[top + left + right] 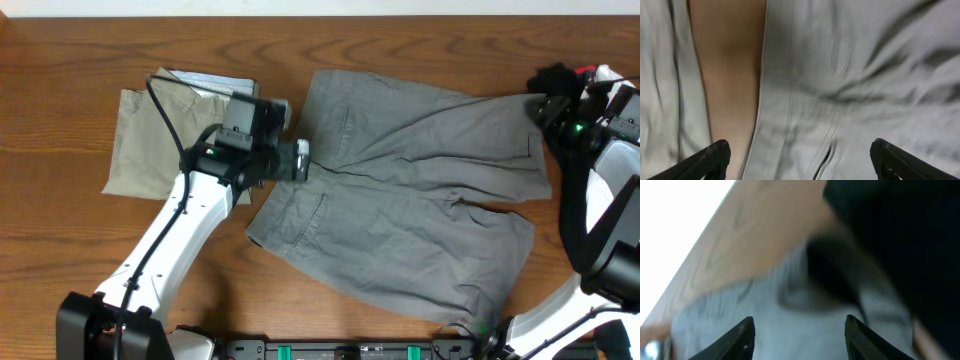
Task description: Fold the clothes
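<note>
Grey shorts (420, 200) & khaki shorts (145, 150) being shown as matt woven cloth; table (60, 250) as smooth grained wood w/ slight sheen.

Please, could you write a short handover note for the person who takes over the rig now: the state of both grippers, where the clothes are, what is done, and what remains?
Left gripper: open, holding nothing, at the waistband edge of the grey shorts.
Right gripper: open, holding nothing, over the upper leg end of the grey shorts, beside a dark item I cannot identify.
Grey shorts: spread flat in the middle of the table, not yet folded.
Khaki shorts: at the left, apparently folded, partly under the left arm.
Remaining: fold the grey shorts.
</note>
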You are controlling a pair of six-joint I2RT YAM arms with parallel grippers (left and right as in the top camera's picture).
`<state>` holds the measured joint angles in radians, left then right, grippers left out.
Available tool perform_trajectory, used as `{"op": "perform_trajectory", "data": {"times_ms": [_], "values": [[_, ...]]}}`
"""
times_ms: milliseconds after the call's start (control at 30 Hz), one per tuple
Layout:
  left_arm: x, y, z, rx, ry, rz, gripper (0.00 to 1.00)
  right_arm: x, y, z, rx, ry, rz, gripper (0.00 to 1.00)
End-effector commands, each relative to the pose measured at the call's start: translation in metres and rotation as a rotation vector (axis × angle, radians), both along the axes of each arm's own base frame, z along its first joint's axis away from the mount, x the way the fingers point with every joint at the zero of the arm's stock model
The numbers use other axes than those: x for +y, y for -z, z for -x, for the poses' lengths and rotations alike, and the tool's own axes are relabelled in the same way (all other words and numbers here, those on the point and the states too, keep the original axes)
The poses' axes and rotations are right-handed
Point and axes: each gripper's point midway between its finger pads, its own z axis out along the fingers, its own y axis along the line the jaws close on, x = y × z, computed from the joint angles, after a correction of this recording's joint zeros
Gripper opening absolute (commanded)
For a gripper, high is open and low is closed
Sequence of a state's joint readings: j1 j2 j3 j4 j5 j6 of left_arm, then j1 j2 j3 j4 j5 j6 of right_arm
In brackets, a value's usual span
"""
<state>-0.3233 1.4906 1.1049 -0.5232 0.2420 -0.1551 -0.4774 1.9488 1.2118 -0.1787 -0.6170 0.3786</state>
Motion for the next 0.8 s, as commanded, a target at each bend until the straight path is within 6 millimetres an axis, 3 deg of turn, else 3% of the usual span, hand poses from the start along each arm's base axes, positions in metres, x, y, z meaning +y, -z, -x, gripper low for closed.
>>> {"op": "perform_trajectory", "data": {"times_ms": [0,200,433,600,767], "values": [[-0.009,-0.018,-0.021,-0.071,0.027,0.026,0.91,0.026,-0.049,0.007,-0.096,-0.142,0.025,0.55],[-0.026,0.007,-0.054,-0.022,0.088,0.024,0.9,0.073,-0.066,0.05,0.068,-0.203,0.052,0.54],[-0.026,0.038,-0.111,0.043,0.144,-0.05,0.9,0.141,-0.064,0.091,0.201,-0.408,0.11,0.55],[-0.019,0.063,-0.141,0.06,0.137,-0.064,0.9,0.155,-0.042,0.118,0.372,-0.453,0.248,0.55],[-0.024,0.097,-0.145,0.091,0.19,-0.06,0.89,0.152,-0.032,0.129,0.471,-0.404,0.364,0.52]]}}
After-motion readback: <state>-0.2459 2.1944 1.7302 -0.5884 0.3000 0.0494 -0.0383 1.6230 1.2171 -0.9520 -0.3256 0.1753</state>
